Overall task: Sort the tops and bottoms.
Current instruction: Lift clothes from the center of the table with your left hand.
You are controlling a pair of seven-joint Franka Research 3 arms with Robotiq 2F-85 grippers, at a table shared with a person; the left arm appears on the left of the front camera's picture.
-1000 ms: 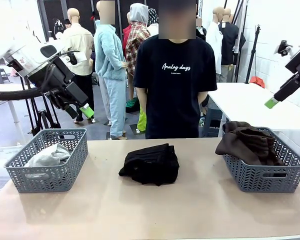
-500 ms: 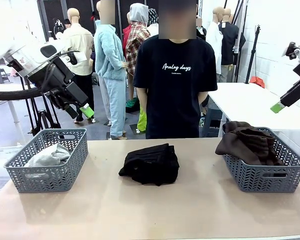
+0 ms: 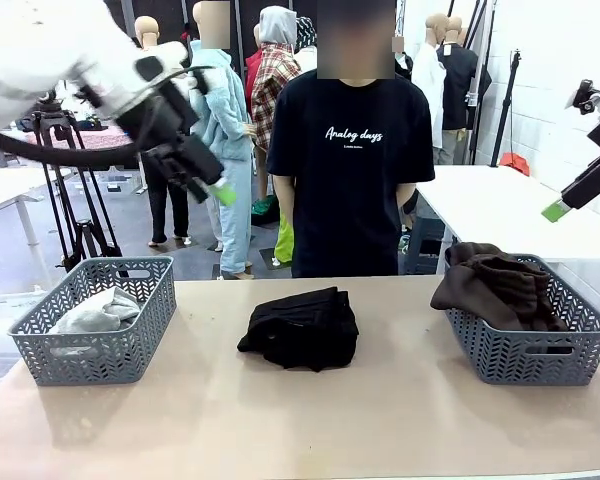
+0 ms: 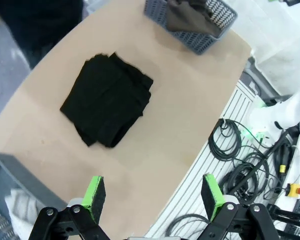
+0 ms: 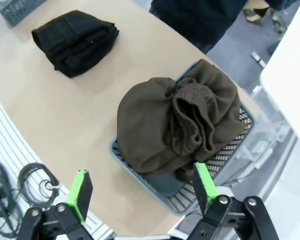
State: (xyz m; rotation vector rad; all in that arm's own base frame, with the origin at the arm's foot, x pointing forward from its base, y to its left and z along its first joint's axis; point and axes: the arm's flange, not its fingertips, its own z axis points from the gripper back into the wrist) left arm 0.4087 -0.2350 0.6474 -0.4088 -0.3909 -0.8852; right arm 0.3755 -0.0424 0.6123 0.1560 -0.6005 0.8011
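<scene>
A folded black garment (image 3: 300, 328), one of the bottoms, lies in the middle of the table (image 3: 380, 420). Dark brown trousers (image 3: 490, 285) are heaped in the right grey basket (image 3: 525, 355), spilling over its left rim. The tops, a light grey cloth (image 3: 98, 312), lie in the left grey basket (image 3: 95, 350). My left gripper (image 3: 218, 190) hangs open, high above the table between the left basket and the black garment (image 4: 107, 100); its own view (image 4: 154, 195) looks down on that garment. My right gripper (image 3: 557, 210) is open, high above the brown trousers (image 5: 180, 125).
A person in a black lettered T-shirt (image 3: 350, 150) stands at the far edge, hands out of sight. A white table (image 3: 490, 200) stands behind on the right. Cables (image 4: 240, 150) lie on a ribbed surface by the near edge. Bare tabletop surrounds the black garment (image 5: 75, 35).
My left arm has swung up and to the right, carrying its open gripper from above the left basket toward the middle. The right gripper has drifted slightly right. The clothes have not moved.
</scene>
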